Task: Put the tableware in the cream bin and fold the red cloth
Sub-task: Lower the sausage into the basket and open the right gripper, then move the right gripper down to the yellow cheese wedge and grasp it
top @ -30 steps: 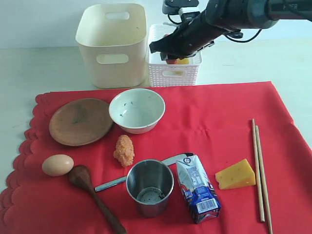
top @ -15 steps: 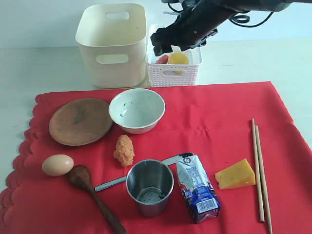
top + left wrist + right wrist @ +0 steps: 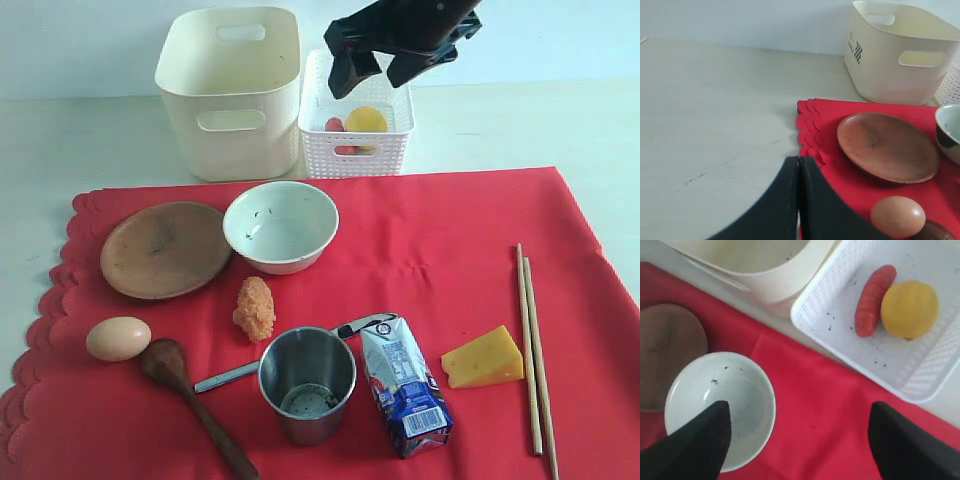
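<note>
Up over white basket (image 3: 355, 155), R pincer (image 3: 370, 78): hangs w/ jaws wide apart, grips nothing. Near it, lower, in basket: lemon (image 3: 366, 120). Just beside it: cream bin (image 3: 190, 140). Between its jaws in wrist view: red cloth (image 3: 810, 390), w/ white bowl (image 3: 725, 385) by one jaw. Farther from it, all on cloth: brown plate (image 3: 165, 248), steel cup (image 3: 307, 383), spoon (image 3: 190, 395), knife (image 3: 230, 376), chopsticks (image 3: 530, 340). L pincer (image 3: 799, 165): jaws pressed together, low over bare worktop (image 3: 715, 125), just off cloth's scalloped edge; plate + egg (image 3: 897, 216) close ahead of it.

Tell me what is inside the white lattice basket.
A yellow lemon and a long red food item lie side by side in the basket. One corner runs out of the wrist view, unseen.
</note>
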Action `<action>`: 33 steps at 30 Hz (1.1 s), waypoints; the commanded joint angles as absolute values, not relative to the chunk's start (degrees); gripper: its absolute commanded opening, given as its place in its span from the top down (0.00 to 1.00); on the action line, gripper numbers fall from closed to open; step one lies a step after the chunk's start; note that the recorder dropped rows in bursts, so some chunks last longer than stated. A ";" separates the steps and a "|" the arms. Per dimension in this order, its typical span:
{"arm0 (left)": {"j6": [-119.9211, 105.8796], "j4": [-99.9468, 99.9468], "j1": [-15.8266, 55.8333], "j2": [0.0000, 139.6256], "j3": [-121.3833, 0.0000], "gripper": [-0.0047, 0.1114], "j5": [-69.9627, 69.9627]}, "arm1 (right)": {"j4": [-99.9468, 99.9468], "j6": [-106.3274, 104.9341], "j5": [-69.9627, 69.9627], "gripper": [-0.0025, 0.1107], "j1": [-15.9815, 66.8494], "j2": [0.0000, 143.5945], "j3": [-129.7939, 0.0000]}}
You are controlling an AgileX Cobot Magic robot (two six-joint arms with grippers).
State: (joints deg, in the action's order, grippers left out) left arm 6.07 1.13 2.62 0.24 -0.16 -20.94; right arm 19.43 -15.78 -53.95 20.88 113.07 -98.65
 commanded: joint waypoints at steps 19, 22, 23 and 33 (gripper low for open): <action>6.20 1.39 2.43 0.00 0.00 0.96 -20.38 | 12.77 -11.02 -64.41 0.36 20.69 96.71 -86.08; 6.20 1.39 2.43 0.00 0.00 0.96 -20.38 | 12.77 -12.22 -63.79 0.36 20.69 94.01 -82.40; 6.20 1.39 2.43 0.00 0.00 0.96 -20.38 | 12.77 -12.75 -63.55 0.36 20.69 93.21 -80.94; 6.20 1.39 2.43 0.00 0.00 0.96 -20.38 | 12.77 -20.32 -62.84 0.36 20.69 84.53 -68.10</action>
